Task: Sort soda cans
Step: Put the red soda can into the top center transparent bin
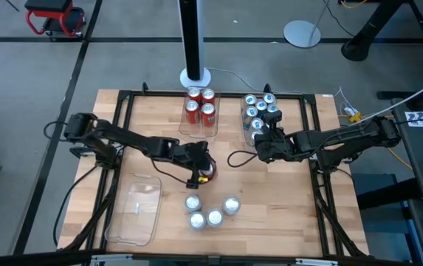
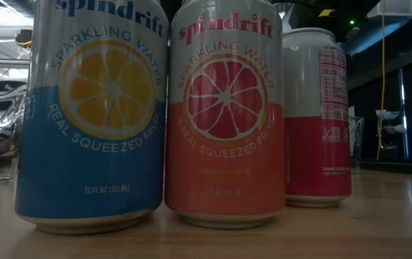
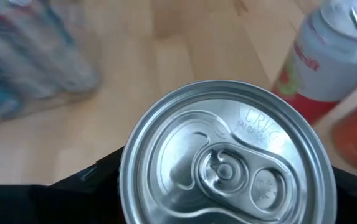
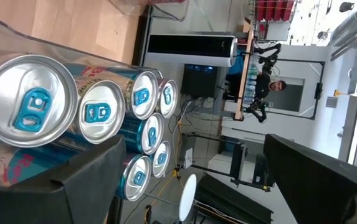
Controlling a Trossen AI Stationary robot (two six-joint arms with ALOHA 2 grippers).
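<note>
High view: left gripper (image 1: 204,172) straddles a red can (image 1: 206,174) (grip unclear), four loose cans (image 1: 210,212) near; right gripper (image 1: 264,140) spread.

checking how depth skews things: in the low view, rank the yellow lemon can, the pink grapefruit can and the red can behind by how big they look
1. lemon can, largest
2. grapefruit can, only slightly smaller
3. red can, smallest

All three are probably the same size in reality; nearness to the camera makes the front two loom larger.
</note>
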